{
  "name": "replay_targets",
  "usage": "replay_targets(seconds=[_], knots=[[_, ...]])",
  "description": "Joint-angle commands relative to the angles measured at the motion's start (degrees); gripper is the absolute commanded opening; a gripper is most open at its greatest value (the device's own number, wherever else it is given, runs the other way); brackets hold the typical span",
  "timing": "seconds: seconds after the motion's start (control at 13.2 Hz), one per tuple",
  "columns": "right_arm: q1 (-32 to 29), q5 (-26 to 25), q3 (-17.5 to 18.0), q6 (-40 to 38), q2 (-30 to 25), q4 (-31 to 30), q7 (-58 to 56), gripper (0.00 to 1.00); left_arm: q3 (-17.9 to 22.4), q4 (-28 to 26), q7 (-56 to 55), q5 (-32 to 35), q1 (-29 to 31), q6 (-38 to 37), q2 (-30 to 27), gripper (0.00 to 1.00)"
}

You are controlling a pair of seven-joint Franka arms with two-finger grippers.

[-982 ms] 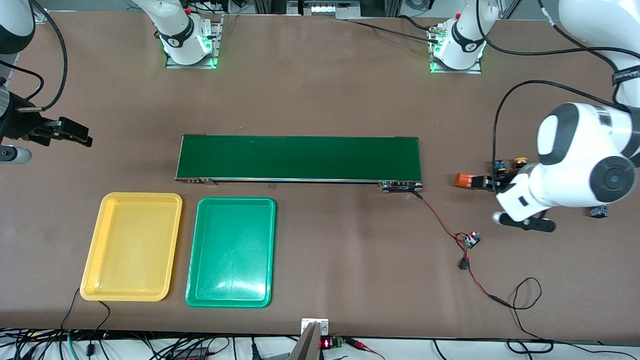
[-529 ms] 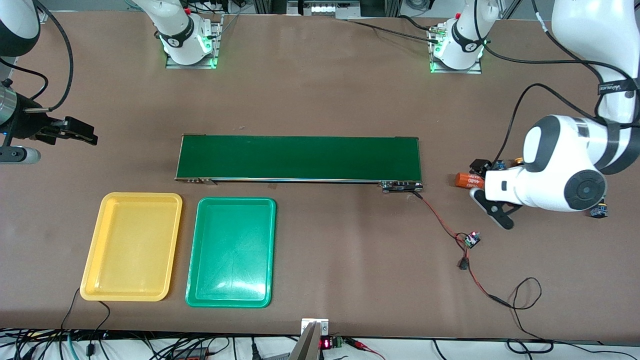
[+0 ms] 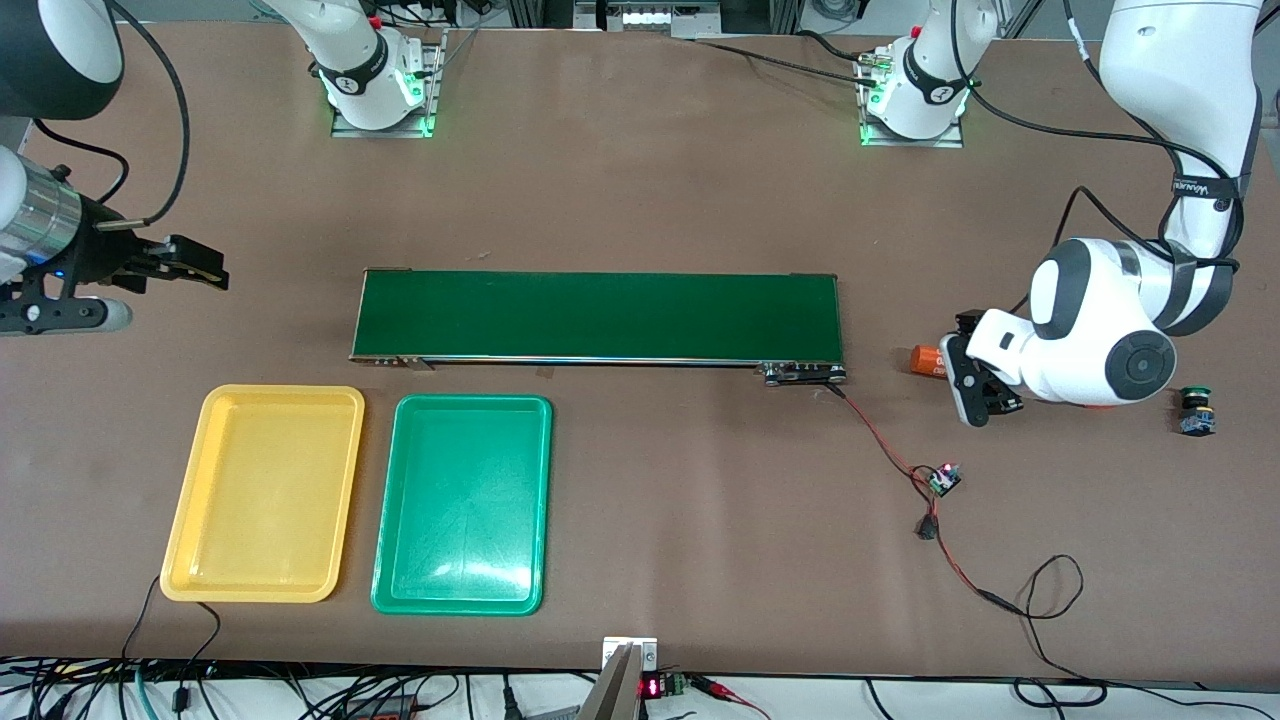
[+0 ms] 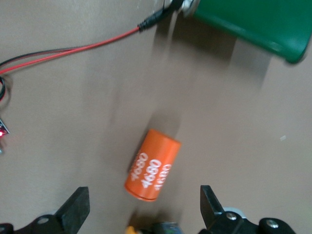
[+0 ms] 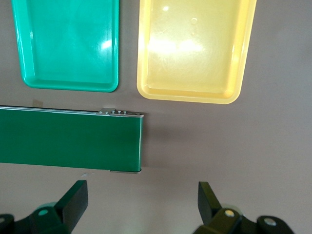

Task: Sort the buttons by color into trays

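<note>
Nothing is sorted: yellow tray (image 3: pixel 262 494) and green tray (image 3: pixel 462 504) hold no buttons. My left gripper (image 4: pixel 144 209) hangs spread, empty, over an orange cylinder (image 4: pixel 153 165); one green button (image 3: pixel 1195 407) sits nearby. My right gripper (image 5: pixel 141 204) waits, spread.

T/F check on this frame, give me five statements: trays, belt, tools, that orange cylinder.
1. Both trays hold no buttons. True: the yellow tray and the green tray are bare.
2. The left tool is shut on the orange cylinder. False: its jaws stand open over it, not touching.
3. A green-capped button sits on the conveyor belt. False: it is on the table at the left arm's end.
4. The right tool is open and holds nothing. True.
5. The yellow tray lies between the green tray and the belt. False: the trays lie side by side, both nearer the front camera.
</note>
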Motion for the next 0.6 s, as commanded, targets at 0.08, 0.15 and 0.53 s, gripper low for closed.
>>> replay_targets(seconds=[0.08, 0.15, 0.53], knots=[[2.0, 0.72, -0.11, -0.24, 0.01, 0.53, 0.64, 1.0, -1.14, -9.35, 9.38, -0.01, 1.41, 12.01, -2.51, 1.0], [2.17, 0.55, -0.11, -0.59, -0.08, 0.62, 0.55, 1.0, -1.4, -11.11, 10.37, -0.01, 1.58, 15.09, -2.68, 1.0], [4.81, -0.42, -0.2, 0.2, 0.19, 0.79, 0.46, 1.0, -1.67, -15.25, 12.3, -0.01, 2.28, 16.78, -4.09, 1.0]])
